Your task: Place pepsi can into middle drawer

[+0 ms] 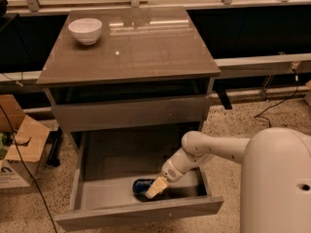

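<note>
The gripper (154, 188), low at centre frame, meets the right end of the pepsi can (140, 185), its grasp impossible to tell, the can lying sideways in the pulled-out middle drawer (136, 215), beneath the table (146, 57) bearing a white bowl (85, 30) at upper left

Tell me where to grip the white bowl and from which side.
Probably best to pinch the white bowl by its rim, coming from above: it sits upright and open on the cabinet top. The hand is in the middle drawer, at the pepsi can.
</note>
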Available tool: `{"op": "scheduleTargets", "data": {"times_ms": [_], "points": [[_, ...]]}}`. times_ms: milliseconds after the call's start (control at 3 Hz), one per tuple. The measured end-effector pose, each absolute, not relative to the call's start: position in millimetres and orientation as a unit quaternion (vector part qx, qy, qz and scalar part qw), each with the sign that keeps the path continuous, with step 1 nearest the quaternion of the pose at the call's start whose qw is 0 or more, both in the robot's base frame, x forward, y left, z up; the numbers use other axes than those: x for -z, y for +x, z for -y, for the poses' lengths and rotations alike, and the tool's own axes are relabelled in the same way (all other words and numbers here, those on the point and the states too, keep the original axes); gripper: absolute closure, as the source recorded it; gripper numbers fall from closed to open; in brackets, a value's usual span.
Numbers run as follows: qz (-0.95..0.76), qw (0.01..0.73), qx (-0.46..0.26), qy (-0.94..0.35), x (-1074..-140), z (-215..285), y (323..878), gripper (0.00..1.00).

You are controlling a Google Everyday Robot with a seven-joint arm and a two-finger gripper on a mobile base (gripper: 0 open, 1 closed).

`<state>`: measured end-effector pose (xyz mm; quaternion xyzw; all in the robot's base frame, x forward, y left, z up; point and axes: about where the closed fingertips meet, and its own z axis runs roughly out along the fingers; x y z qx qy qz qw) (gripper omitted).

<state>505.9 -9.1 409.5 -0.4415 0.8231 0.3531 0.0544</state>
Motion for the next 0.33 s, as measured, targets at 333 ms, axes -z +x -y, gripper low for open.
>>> {"op": "scheduleTargets", "data": {"times_ms": [333], "points": [[-0.823, 0.055, -0.353, -0.442, -409.7, 9.1, 506.0, 0.00]]}}
